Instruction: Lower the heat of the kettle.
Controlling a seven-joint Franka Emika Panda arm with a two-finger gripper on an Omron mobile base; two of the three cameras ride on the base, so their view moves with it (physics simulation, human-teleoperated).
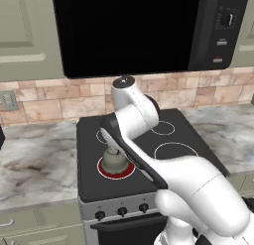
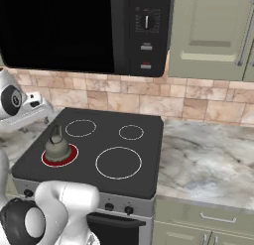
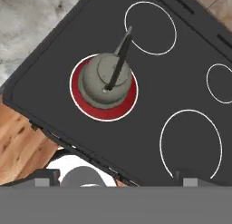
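The kettle (image 1: pixel 114 159) sat upright on the near left burner (image 2: pixel 72 155) of the black stove (image 2: pixel 144 174), and that ring glowed red under it while the other three rings showed only white outlines. That placement fits the task: the lit burner was the one heating the kettle, so its heat was what had to come down. The thin handle arched over the lid, and nothing touched the kettle.

Along the stove's near front edge ran a row of small dark knobs (image 1: pixel 122 211), below the cooktop. Judging by the layout, one of them would govern the red ring, though which one cannot be told.

To either side lay marble tabletop (image 2: pixel 213 159), with a tiled wall behind and a dark microwave (image 1: pixel 134 30) hanging over the stove.

The white arm rose from the near side and folded over the stove's left half, its wrist high over the near side, with the hand held above the cooktop and looking almost straight down. In the hand view the kettle lay well ahead of the end effector (image 3: pixel 117 177), whose fingertips (image 3: pixel 43 177) stood far apart at the frame's bottom corners, wide open and holding nothing. The hand was poised above the stove's near edge, over the knob side.
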